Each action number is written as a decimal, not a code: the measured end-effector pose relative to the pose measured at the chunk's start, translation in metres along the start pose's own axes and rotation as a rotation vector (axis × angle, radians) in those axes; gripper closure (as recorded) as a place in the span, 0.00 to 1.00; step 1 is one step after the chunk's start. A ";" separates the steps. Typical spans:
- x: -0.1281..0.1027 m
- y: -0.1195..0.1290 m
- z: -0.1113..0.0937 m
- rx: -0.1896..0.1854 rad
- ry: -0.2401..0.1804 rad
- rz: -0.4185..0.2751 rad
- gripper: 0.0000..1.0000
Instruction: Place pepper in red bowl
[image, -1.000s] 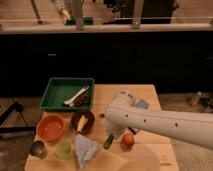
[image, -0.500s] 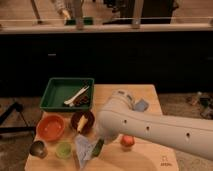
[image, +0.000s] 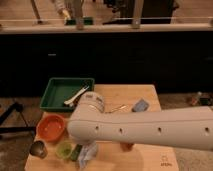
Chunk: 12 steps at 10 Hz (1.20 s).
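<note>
Pepper (image: 75, 153) shows only as a dark green sliver near the table's (image: 150, 95) near edge, just right of the small light-green cup (image: 64, 150). The gripper (image: 82, 149) has it well above the table, under the left end of the big white arm (image: 150, 131). It is clamped on the pepper. A pale blue bag (image: 91, 156) sits just right of it. To the left, the red bowl (image: 51, 127) holds nothing visible, with a metal cup (image: 38, 148) on its near side. Farther back lies the green tray (image: 62, 90) with a white utensil (image: 76, 96) inside. An orange fruit (image: 127, 146) peeks out beneath the arm.
</note>
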 end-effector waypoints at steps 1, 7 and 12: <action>0.006 -0.013 -0.001 -0.001 -0.007 0.005 0.82; 0.029 -0.067 0.018 -0.026 -0.030 -0.004 0.62; 0.019 -0.112 0.048 -0.037 -0.047 -0.034 0.62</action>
